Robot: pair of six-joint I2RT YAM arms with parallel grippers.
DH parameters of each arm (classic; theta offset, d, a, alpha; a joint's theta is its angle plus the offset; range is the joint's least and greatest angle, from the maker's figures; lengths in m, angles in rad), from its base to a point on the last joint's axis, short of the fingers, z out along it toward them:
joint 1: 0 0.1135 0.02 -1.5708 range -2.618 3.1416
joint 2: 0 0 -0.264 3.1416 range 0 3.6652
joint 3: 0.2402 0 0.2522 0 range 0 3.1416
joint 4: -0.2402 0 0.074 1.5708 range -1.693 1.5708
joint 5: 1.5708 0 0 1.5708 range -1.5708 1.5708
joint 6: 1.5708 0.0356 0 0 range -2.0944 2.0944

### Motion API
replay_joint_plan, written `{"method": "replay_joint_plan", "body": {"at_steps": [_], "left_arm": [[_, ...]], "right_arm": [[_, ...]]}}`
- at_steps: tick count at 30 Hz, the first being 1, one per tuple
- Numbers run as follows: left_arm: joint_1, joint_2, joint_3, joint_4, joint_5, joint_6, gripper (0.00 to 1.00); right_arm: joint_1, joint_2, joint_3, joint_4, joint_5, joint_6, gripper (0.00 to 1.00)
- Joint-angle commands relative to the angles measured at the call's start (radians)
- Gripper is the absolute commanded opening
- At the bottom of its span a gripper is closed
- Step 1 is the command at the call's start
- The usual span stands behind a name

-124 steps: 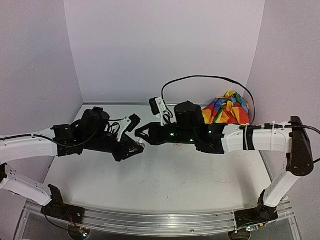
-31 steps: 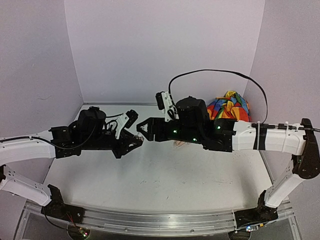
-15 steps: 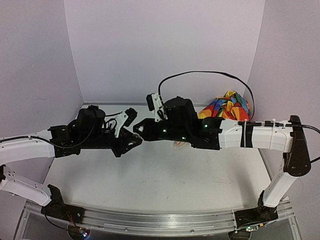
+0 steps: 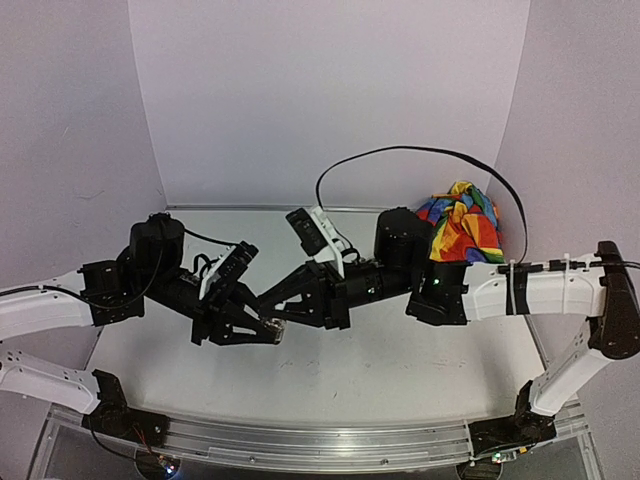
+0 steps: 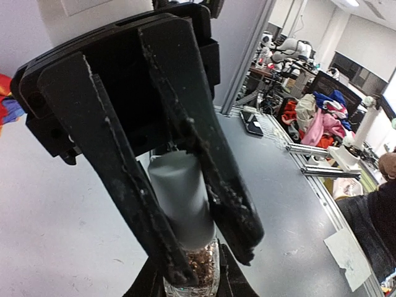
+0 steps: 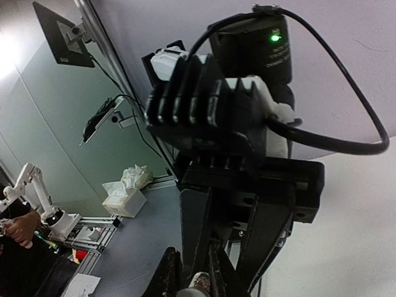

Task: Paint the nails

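The nails are hidden behind the right arm [image 4: 540, 285]; only the sleeve [image 4: 462, 225] shows. The left gripper [image 5: 189, 283] pinches the bottle [image 5: 197, 266], the right gripper [image 6: 195, 279] its cap [image 5: 179, 198]; both have moved nearer.

Pale grey flat tabletop [image 4: 400, 375]; crumpled rainbow patchwork fabric [image 4: 460, 225] lies on it, far behind-right of right gripper [image 4: 271, 321].

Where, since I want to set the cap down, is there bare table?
Bare: the table's near strip along the front rail, and its back-left corner. Crowded: the centre, where left gripper and right gripper meet on the polish bottle, and the rainbow sleeve's back-right corner.
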Motion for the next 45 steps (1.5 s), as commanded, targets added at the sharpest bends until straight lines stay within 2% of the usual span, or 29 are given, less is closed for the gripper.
{"method": "replay_joint_plan", "body": {"at_steps": [1, 4, 5, 7, 10, 14, 17, 22, 25, 27, 33, 37, 45], "left_arm": [[0.01, 0.034, 0.058, 0.16, 0.085, -0.012, 0.0], [0.01, 0.031, 0.053, 0.159, -0.024, -0.021, 0.0], [0.01, 0.027, 0.05, 0.157, -0.077, -0.024, 0.0], [0.01, 0.023, 0.049, 0.148, -0.185, -0.028, 0.0], [0.01, 0.028, 0.052, 0.12, -0.306, -0.017, 0.0], [0.01, 0.052, 0.058, 0.07, -0.446, 0.028, 0.0], [0.01, 0.07, 0.064, 0.014, -0.555, 0.046, 0.0], [0.01, 0.085, 0.073, -0.001, -0.633, 0.052, 0.0], [0.01, 0.089, 0.081, 0.0, -0.643, 0.046, 0.0], [0.01, 0.087, 0.081, -0.001, -0.648, 0.04, 0.0], [0.01, 0.075, 0.072, -0.001, -0.643, 0.029, 0.0], [0.01, 0.068, 0.066, -0.001, -0.639, 0.019, 0.0], [0.01, 0.06, 0.066, -0.001, -0.635, 0.02, 0.0]], "right_arm": [[0.014, -0.048, -0.016, 0.051, -0.119, -0.028, 0.0], [0.013, -0.071, -0.007, -0.03, -0.018, -0.05, 0.0], [0.013, -0.077, 0.001, -0.067, 0.031, -0.059, 0.05], [0.013, -0.08, 0.029, -0.163, 0.143, -0.067, 0.29], [0.013, -0.085, 0.067, -0.276, 0.333, -0.046, 0.54], [0.011, -0.112, 0.114, -0.402, 0.591, 0.098, 0.77], [0.007, -0.133, 0.146, -0.501, 0.659, 0.189, 0.84], [0.005, -0.123, 0.187, -0.598, 0.738, 0.259, 0.81], [0.005, -0.09, 0.213, -0.595, 0.731, 0.27, 0.7], [0.006, -0.049, 0.253, -0.591, 0.703, 0.258, 0.59], [0.006, 0.027, 0.324, -0.584, 0.706, 0.242, 0.39], [0.005, 0.045, 0.344, -0.584, 0.729, 0.238, 0.39], [0.005, 0.032, 0.305, -0.595, 0.805, 0.244, 0.52]]}}
